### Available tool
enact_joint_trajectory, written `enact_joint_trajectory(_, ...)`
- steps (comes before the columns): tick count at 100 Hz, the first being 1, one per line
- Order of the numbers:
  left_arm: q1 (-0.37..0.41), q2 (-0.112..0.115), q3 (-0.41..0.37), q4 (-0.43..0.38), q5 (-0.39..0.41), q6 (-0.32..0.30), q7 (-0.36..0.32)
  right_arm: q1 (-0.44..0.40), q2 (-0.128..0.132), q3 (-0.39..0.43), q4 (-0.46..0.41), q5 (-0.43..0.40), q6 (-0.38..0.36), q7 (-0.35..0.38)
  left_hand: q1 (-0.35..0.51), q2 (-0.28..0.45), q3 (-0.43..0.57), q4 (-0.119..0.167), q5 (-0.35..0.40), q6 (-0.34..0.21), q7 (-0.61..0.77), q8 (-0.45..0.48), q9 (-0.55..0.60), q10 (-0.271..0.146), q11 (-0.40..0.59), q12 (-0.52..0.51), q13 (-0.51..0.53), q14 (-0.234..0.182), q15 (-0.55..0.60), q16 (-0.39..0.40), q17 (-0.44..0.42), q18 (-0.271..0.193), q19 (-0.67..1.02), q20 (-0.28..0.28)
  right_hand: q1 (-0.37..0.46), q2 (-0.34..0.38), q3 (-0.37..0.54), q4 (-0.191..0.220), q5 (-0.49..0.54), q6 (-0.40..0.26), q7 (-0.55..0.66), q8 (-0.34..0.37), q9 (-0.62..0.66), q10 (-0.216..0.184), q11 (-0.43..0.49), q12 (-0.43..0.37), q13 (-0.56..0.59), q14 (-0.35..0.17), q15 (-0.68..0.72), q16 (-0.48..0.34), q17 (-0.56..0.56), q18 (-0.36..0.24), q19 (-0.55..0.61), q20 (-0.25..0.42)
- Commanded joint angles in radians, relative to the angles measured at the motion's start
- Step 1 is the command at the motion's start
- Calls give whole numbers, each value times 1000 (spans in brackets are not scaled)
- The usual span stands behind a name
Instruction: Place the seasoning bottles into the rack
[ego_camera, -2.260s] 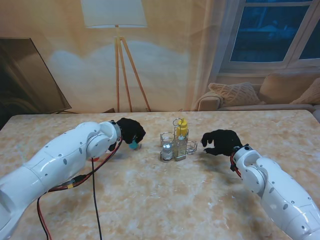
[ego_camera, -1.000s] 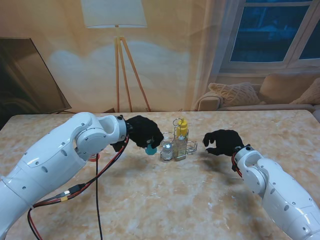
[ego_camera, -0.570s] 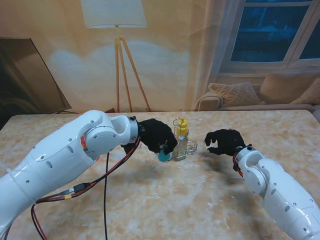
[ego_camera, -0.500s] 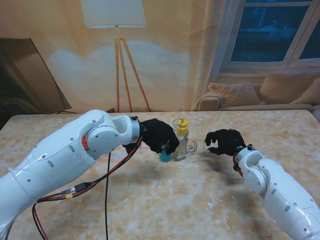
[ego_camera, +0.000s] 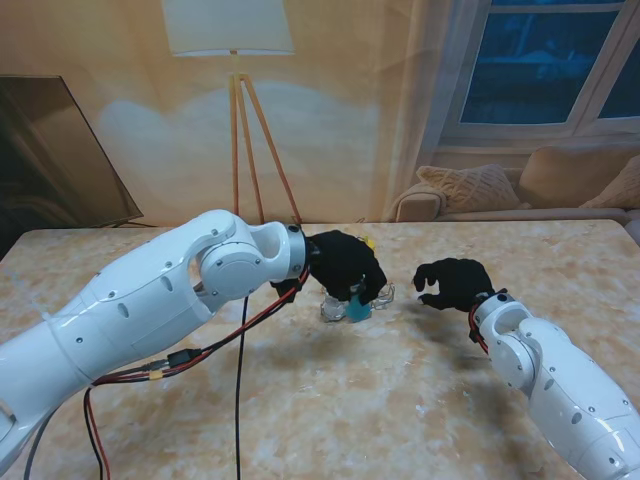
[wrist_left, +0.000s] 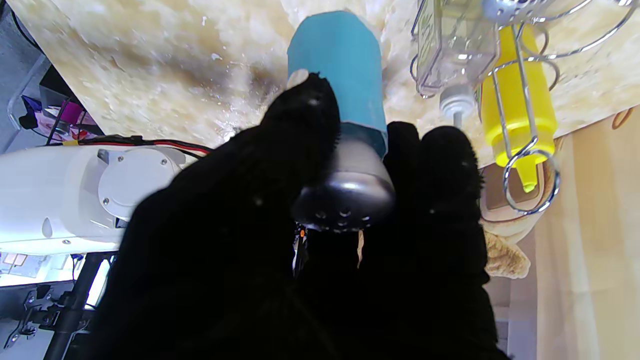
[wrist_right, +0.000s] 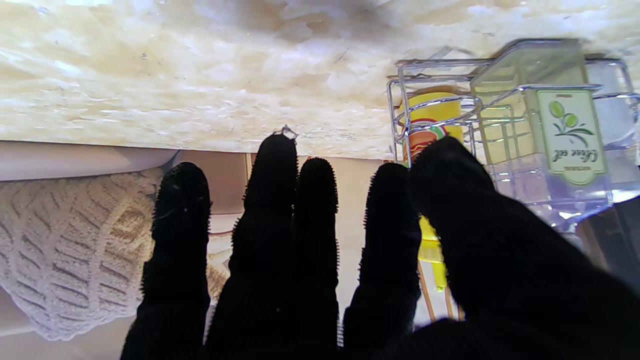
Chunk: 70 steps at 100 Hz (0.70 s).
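My left hand (ego_camera: 345, 265) is shut on a blue shaker bottle (ego_camera: 357, 306) with a silver perforated cap (wrist_left: 345, 197). It holds the bottle just on the near side of the wire rack (ego_camera: 380, 294), covering most of the rack in the stand view. In the left wrist view the blue bottle (wrist_left: 337, 70) hangs beside the rack (wrist_left: 520, 90), which holds a yellow squeeze bottle (wrist_left: 517, 107) and a clear bottle (wrist_left: 450, 50). My right hand (ego_camera: 452, 283) hovers open to the right of the rack, fingers loosely curled. In its wrist view the fingers (wrist_right: 272, 210) are spread near the rack (wrist_right: 500, 100) and a clear labelled bottle (wrist_right: 565, 130).
The marble table (ego_camera: 330, 400) stretches wide around the rack. A clear shaker (ego_camera: 330, 308) shows at the rack's left side. A floor lamp (ego_camera: 240, 110), a sofa with cushions (ego_camera: 470, 185) and a dark screen (ego_camera: 50, 160) stand beyond the far edge.
My left hand has carried the blue bottle rightward from the table's left-middle to the rack, now covering the rack's front. The right hand has barely shifted.
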Motion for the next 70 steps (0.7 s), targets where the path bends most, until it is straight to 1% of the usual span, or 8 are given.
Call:
enact_joint_trajectory(1,-25,-26,10,9,-3,10,-1,-9,-2,-3,-1,-4,-1,10,77,53,78,24,24,-2,26,-24,98,-25,40,79,118,-15,201,72,19,-187,12,36,21,-25,17,1,12,-14,14,-5,21,1,4,6,14,-13,9,-1,-3,11,21,-13)
enact_joint_trajectory(20,-65,-69,61,65,-15,38,60,-9,-2,-3,-1,-3,2,11,57,45,72,19,28,-3,22,-40,113,-25,36,92,120,-13,221,84,29,-187,17,53,22,-27,18,1,12,-12,14,-5,21,1,5,6,15,-13,10,-1,-1,11,21,-13)
enact_joint_trajectory(22,-69,-73,66,70,-17,40,64,-9,-2,-3,0,-3,2,11,57,45,71,18,26,-5,31,-53,121,-25,15,109,116,-13,234,76,31,-187,5,70,22,-27,18,1,12,-13,14,-5,21,2,5,6,14,-12,10,-1,-1,10,21,-13)
enact_joint_trajectory(24,-73,-76,72,75,-19,42,67,-9,-2,-3,0,-3,3,11,58,46,71,19,26,-5,33,-56,123,-26,9,114,114,-15,238,75,32,-187,2,75,22,-27,18,1,12,-13,14,-5,21,1,5,6,14,-12,9,-1,-1,10,21,-13)
enact_joint_trajectory(42,-104,-108,112,118,-26,46,100,-10,-2,-2,1,-3,1,10,53,46,71,19,26,-9,34,-58,125,-31,8,121,113,-18,245,80,32,-188,2,78,22,-27,18,1,12,-13,14,-5,21,1,5,6,14,-13,10,-1,-1,9,21,-14)
enact_joint_trajectory(70,-139,-168,157,202,-29,48,175,-13,-1,3,1,-7,1,7,43,43,79,16,26,-19,41,-62,124,-40,18,137,106,-22,257,97,28,-190,5,88,23,-28,19,1,12,-13,14,-5,21,2,5,6,14,-12,10,-1,-1,8,21,-14)
